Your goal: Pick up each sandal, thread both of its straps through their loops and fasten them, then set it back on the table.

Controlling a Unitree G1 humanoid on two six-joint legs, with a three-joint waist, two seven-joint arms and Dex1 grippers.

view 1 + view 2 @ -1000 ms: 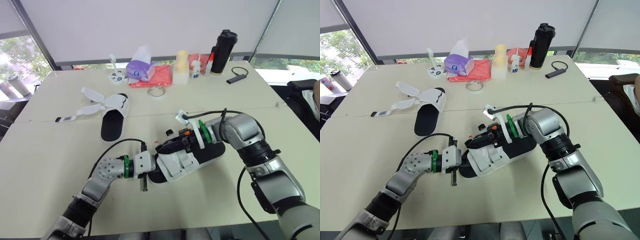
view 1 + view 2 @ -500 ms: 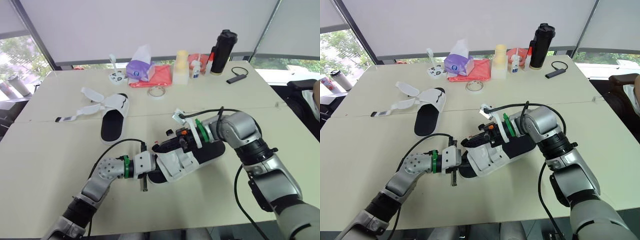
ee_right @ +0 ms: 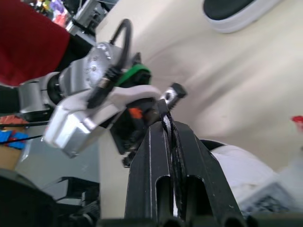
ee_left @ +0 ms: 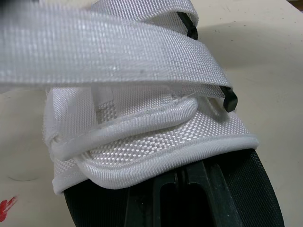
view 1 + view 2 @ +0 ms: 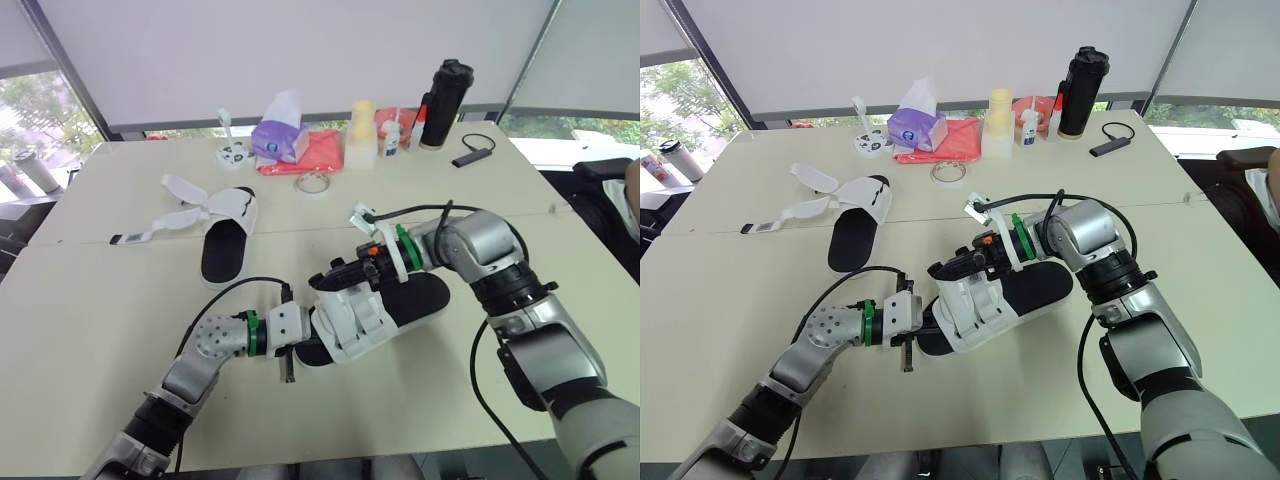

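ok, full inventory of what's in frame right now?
near sandal: 1, white straps on black sole, table centre, between the grippers
far sandal: 1, white and black, back left, straps open
tissue pack: 1, purple, back row
cloth: 1, red, beside tissue pack
tape roll: 1, whitish, in front of cloth
cup: 1, pale yellow, back row
small bottle: 1, white, beside cup
flask: 1, black, back right
dongle: 1, black with cable, right of flask
table: 1, cream, under everything
left gripper: 1, black fingers, shut on near sandal's end
right gripper: 1, black fingers, shut, at near sandal's straps
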